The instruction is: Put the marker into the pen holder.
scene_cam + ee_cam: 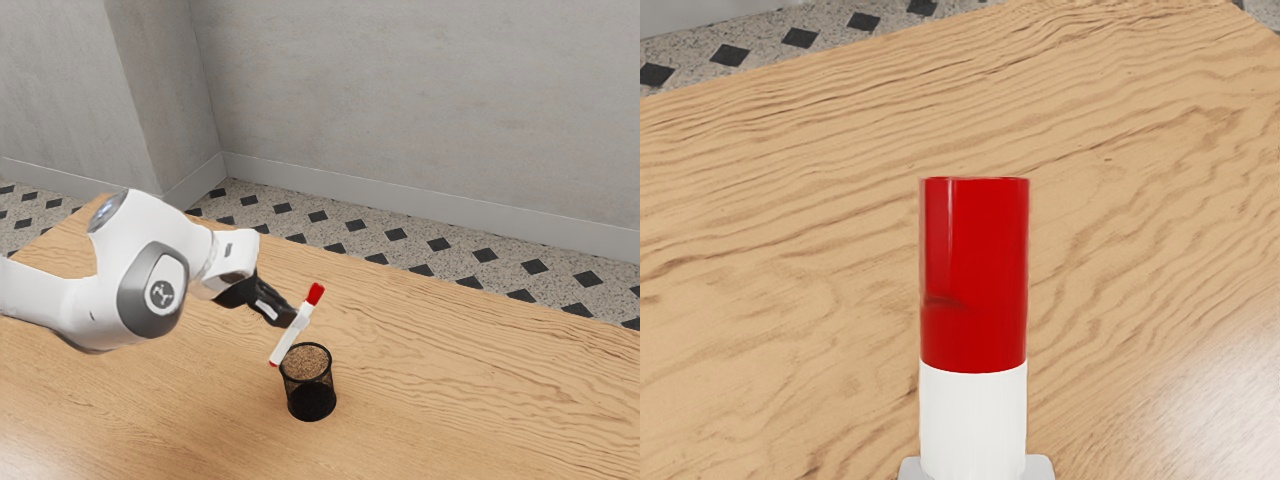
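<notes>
Exterior view, pincer (292,318) gripping tilted marker (286,345), near rim of pen holder (311,400)

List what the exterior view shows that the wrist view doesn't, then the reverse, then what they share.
Exterior view: the black mesh pen holder, the white robot arm, the wall corner, and the black fingers closed on the tilted marker, whose lower end has a bit of red.

Wrist view: a close look at the red cap, with a glossy streak and a small dark mark on it.

Both: the marker's red-and-white upper part, the wooden table and the diamond-patterned floor.
</notes>
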Motion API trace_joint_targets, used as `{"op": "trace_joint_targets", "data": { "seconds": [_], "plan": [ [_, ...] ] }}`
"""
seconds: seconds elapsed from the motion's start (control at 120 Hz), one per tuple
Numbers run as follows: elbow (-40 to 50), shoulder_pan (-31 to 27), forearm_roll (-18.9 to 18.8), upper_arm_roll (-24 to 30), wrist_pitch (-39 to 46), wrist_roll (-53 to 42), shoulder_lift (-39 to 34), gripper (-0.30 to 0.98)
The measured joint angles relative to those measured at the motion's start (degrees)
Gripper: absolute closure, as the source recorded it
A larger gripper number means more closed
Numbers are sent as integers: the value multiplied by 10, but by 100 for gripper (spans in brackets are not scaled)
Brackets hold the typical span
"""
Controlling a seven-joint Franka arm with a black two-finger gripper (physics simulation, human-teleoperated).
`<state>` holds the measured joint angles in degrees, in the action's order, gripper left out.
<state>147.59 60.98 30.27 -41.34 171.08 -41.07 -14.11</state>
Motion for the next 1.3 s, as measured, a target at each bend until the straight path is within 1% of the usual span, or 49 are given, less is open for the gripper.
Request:
{"op": "trace_joint_targets", "data": {
  "seconds": [0.117,0.25,0.467,0.767,0.8,0.958,1.025,1.1,1.133,1.15,1.167,1.192,1.217,1.242,1.267,1.3],
  "plan": [
    [-19,9,6,0,3,-17,11,75],
    [-32,18,22,0,4,-32,50,75],
    [-60,28,38,5,6,-51,88,74],
    [-59,27,53,7,9,-69,92,74],
    [-59,27,53,7,9,-71,92,69],
    [-60,29,51,7,5,-77,87,36],
    [-61,30,51,7,4,-81,79,26],
    [-67,28,49,10,0,-85,59,18],
    [-96,-10,32,30,-29,-82,47,16],
    [-130,-46,2,52,-57,-75,44,15],
    [-176,-84,-38,77,-94,-65,41,13],
    [-268,-136,-103,117,-173,-43,40,12],
    [-346,-186,-156,152,-250,-21,38,11],
    [-409,-253,-196,190,-322,0,37,9],
    [-464,-322,-229,231,-391,19,38,8],
    [-516,-388,-264,268,-472,43,38,7]
  ]
}}
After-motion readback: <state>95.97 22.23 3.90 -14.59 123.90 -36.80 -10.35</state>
